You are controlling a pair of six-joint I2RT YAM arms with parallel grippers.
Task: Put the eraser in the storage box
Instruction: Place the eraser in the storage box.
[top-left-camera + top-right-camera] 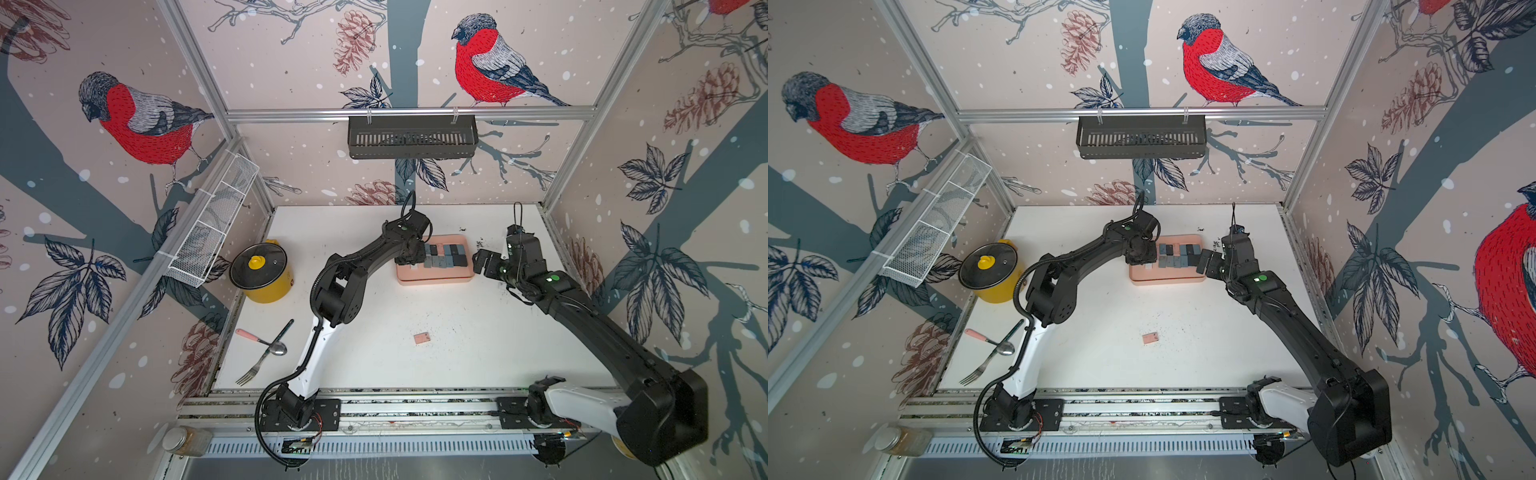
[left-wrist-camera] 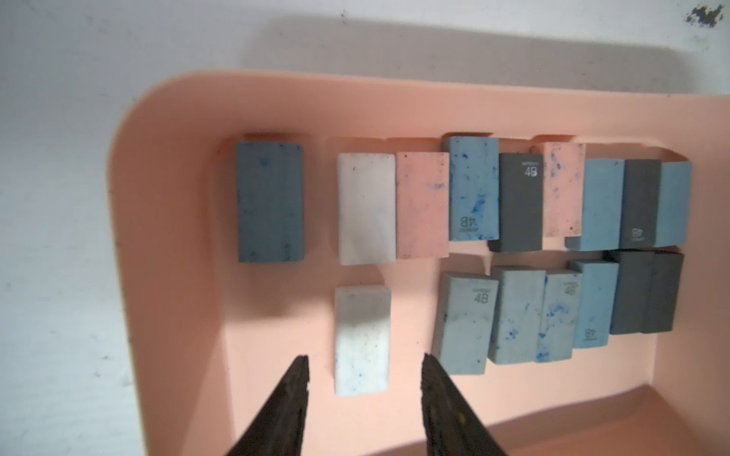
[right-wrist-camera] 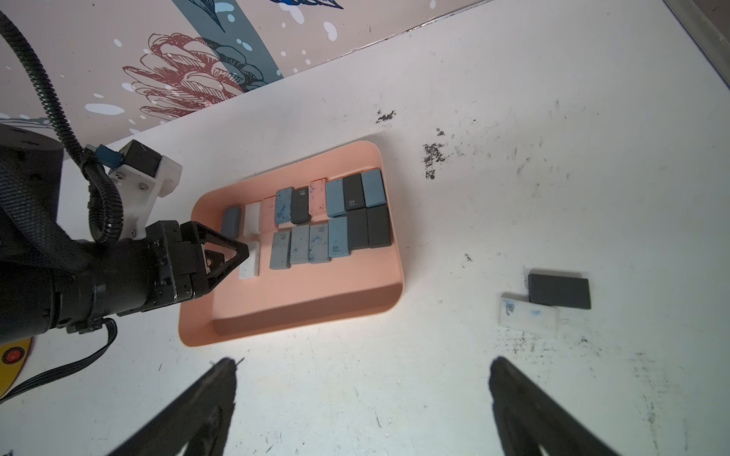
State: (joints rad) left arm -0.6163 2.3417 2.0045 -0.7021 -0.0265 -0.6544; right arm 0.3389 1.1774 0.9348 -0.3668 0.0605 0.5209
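Left hand (image 2: 365, 356) parted clear around white eraser (image 2: 361, 327) in storage box (image 2: 177, 177), right hand (image 3: 363, 361) spread wide

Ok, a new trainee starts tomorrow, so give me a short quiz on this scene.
1. True or false: the storage box is empty.
2. In the right wrist view, how many erasers lie on the table outside it?
3. The left gripper is: A shut on an eraser; B open astride the white eraser; C shut, empty.
Key: false; two, the black eraser and the white 4B eraser; B.
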